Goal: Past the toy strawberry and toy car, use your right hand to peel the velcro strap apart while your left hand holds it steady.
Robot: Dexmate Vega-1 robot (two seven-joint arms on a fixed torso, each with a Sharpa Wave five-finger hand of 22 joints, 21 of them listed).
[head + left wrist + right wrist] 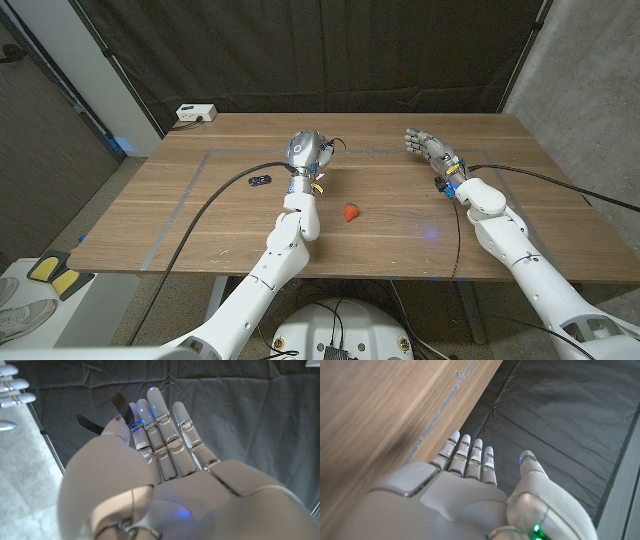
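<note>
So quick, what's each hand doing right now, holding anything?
Left hand: raised, pinching the black velcro strap between thumb and fingers.
Right hand: open, fingers apart, holding nothing.

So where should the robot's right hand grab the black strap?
Probably the loose tail of the velcro strap, poking out past the left hand that pinches it. The open right hand should come from the robot's right, since that free end seems to point that way and nothing covers it.

A wooden bench (400, 215) stands before a black curtain (320, 55). A grey concrete wall (585, 100) rises at one side; a white box (196, 113) sits on the far corner.
</note>
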